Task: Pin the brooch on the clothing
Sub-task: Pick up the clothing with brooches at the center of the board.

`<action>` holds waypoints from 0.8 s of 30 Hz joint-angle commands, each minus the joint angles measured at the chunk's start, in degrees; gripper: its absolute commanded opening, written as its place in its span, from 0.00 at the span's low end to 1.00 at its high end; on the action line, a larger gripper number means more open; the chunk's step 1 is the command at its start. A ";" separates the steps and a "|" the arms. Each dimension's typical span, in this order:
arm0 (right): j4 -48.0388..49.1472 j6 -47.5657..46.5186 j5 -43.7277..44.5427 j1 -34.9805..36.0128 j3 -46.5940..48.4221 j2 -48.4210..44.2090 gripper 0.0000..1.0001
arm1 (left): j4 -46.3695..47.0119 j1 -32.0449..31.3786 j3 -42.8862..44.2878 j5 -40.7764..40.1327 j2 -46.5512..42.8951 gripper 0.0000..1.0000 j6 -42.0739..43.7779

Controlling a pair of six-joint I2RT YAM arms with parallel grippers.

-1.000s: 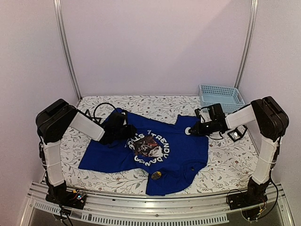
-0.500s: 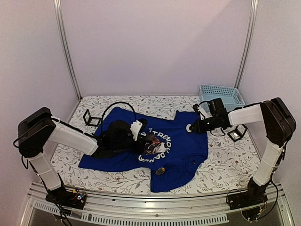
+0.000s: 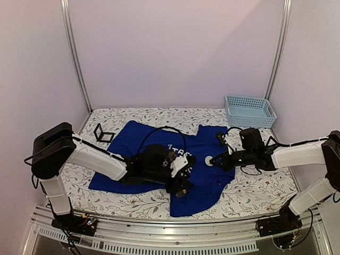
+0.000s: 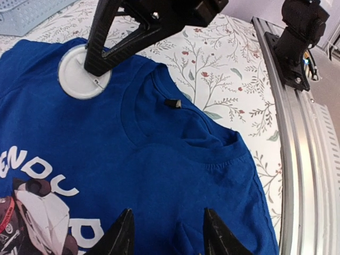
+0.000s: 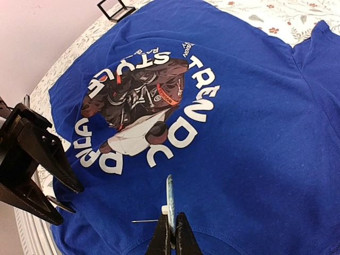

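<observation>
The clothing [image 3: 212, 178], a royal-blue T-shirt with a round panda print [image 5: 141, 106] ringed by white letters, lies flat on the flowered table. My right gripper [image 5: 171, 219] is shut on the brooch [image 5: 170, 199], a white disc seen edge-on, with its bare pin pointing left just above the cloth near the collar. From the top view the brooch [image 3: 210, 160] hovers right of the print. My left gripper [image 4: 168, 226] is low over the shirt below the print. Its fingers stand apart, with a small raised fold of blue cloth between them. The collar [image 4: 202, 151] lies just beyond.
A light-blue basket [image 3: 249, 110] stands at the back right. A small black frame [image 3: 102, 133] sits off the shirt's hem. The metal rail [image 4: 303, 133] runs along the near table edge by the right arm's base [image 4: 303, 29].
My left arm has swept right across the shirt, from the print's left edge to below the print. My right gripper has carried the brooch nearer and higher over the cloth.
</observation>
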 commanded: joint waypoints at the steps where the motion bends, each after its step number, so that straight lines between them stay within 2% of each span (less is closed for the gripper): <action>1: 4.41 -0.94 -0.54 0.59 -1.19 -1.45 0.00 | -2.90 -0.59 1.70 1.91 0.79 0.41 2.78; 3: 5.07 -0.89 -1.28 0.84 -1.51 -1.27 0.00 | -4.03 -0.56 1.92 0.20 1.23 0.34 3.12; 6: 6.09 -1.24 -2.98 1.76 -1.53 -0.52 0.00 | -4.62 -0.57 1.91 -2.93 1.36 0.20 3.47; 8: 6.38 -1.97 -2.81 2.87 -1.52 0.35 0.00 | -4.28 -0.54 1.57 -3.15 1.27 0.19 3.92; 14: 7.03 -2.52 -4.14 3.72 -1.18 2.92 0.00 | -3.74 -0.69 1.52 -0.78 1.82 0.29 3.71; 18: 7.41 -2.78 -4.79 4.44 -1.30 3.58 0.00 | -3.74 -0.66 1.84 -1.10 2.62 0.27 3.46; 21: 8.08 -3.41 -4.54 5.67 -1.88 4.41 0.00 | -3.74 -0.71 1.53 -3.60 2.99 0.20 3.54; 24: 9.65 -3.87 -4.60 6.17 -2.84 5.30 0.00 | 0.87 -0.67 -1.11 -5.36 1.29 0.01 3.96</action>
